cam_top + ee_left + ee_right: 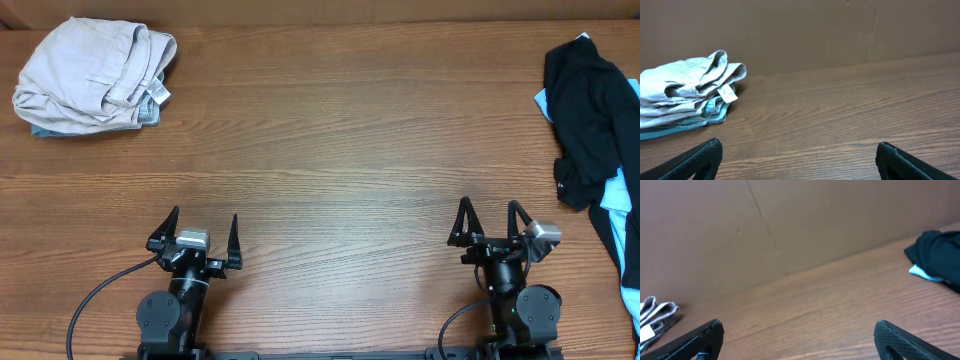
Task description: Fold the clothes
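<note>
Both sets of fingers spread wide: folded beige trousers (90, 70) well ahead-left of my left gripper (204, 222), crumpled black garment (592, 110) ahead-right of my right gripper (488, 212).

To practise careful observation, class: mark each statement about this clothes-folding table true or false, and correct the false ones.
1. A folded beige stack lies at the far left of the table. True.
2. The left gripper and the right gripper are both open and hold nothing. True.
3. The black garment is neatly folded. False: it lies crumpled at the right edge, with light blue fabric beside it.
4. The left gripper touches the beige stack. False: bare wood lies between them.
5. A white tag shows on the beige stack. True.
</note>
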You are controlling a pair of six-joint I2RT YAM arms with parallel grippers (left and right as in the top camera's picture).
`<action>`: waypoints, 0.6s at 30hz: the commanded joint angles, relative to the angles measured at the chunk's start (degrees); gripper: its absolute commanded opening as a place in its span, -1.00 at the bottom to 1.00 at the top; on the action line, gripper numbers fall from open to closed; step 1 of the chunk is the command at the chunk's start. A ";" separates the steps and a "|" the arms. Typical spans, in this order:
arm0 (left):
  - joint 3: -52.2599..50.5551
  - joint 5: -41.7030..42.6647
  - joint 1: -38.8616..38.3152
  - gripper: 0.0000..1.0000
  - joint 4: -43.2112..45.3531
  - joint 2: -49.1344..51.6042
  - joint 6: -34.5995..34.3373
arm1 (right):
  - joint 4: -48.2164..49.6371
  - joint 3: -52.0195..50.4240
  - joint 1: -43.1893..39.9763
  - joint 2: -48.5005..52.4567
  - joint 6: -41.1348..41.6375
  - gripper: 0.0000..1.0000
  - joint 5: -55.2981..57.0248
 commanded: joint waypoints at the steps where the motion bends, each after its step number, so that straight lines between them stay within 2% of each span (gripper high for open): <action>1: -0.31 0.48 0.35 1.00 0.31 -0.59 0.13 | 2.64 -0.55 -0.24 -0.63 -0.17 1.00 -2.16; 5: 1.03 2.40 0.35 0.99 0.39 -0.59 -3.52 | 3.21 0.00 -0.24 -0.63 -0.22 1.00 -3.34; 10: 8.37 2.03 0.35 0.99 -8.00 1.46 -5.29 | 1.99 3.78 -0.24 -0.50 -1.62 1.00 -4.70; 13: 13.97 1.73 0.37 1.00 -11.67 5.35 -5.25 | 0.66 7.69 -0.24 0.83 -1.99 1.00 -4.81; 18: 23.52 2.05 0.35 0.99 -12.63 14.67 -5.27 | -4.11 17.81 -0.24 7.39 -5.27 1.00 -5.68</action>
